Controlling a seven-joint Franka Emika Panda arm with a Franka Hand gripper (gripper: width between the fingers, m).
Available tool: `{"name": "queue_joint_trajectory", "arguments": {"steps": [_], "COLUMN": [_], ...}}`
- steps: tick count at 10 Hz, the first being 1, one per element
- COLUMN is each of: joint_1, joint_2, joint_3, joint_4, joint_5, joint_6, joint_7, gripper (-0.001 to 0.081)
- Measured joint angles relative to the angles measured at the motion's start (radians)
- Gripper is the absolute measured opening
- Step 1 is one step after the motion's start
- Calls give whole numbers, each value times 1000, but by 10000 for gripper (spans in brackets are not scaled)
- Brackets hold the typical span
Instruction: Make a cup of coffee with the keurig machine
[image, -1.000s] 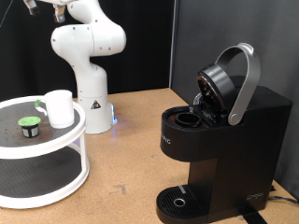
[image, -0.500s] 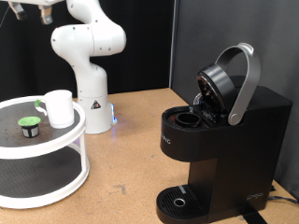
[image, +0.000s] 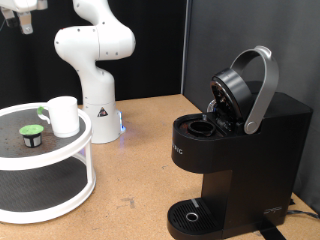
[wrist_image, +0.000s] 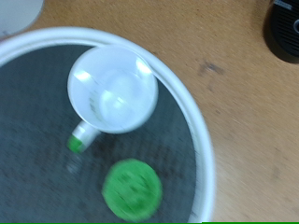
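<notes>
Keurig machine (image: 235, 150): black, at the exterior view's right on the table (image: 140, 160); its silver-grey handle is raised and the brew head tilted open, showing the pod chamber; only a dark corner of it shows in the wrist view (wrist_image: 283, 28)
Cup (image: 63, 115): white mug standing upright on the top tier of a white two-tier round stand (image: 50, 165) at the exterior view's left; the wrist view looks straight down into it (wrist_image: 113, 88), and it looks empty
Pod (image: 32, 135): small dark pod with a green lid, on the same dark top tier, just beside the cup and apart from it; green lid seen from above in the wrist view (wrist_image: 132, 189)
End effector (image: 18, 15): high at the exterior view's top left corner, above the stand, partly cut off by the frame edge; whether its fingers are spread or pressed together I cannot tell; nothing visible between them
Arm base (image: 95, 60): white, behind the stand, on the table
</notes>
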Motion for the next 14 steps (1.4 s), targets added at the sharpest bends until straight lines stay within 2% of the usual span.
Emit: {"name": "queue_joint_trajectory", "arguments": {"steps": [1, 2, 3, 5, 7, 10, 12, 14], "joint_1": [0, 0, -8, -54, -88, -104, -104, -70], "joint_2": [29, 29, 28, 8, -29, -88, -99, -97], "joint_3": [-1, 0, 4, 24, 35, 36, 37, 10], "joint_4": [30, 25, 19, -28, -72, -107, -116, -115], "joint_5": [2, 2, 2, 1, -5, -15, -21, -28], "joint_6": [-50, -31, -27, 62, 76, 72, 72, 63], "joint_7": [0, -1, 63, 236, 304, 305, 290, 66], "gripper": [807, 807, 807, 807, 807, 807, 807, 807]}}
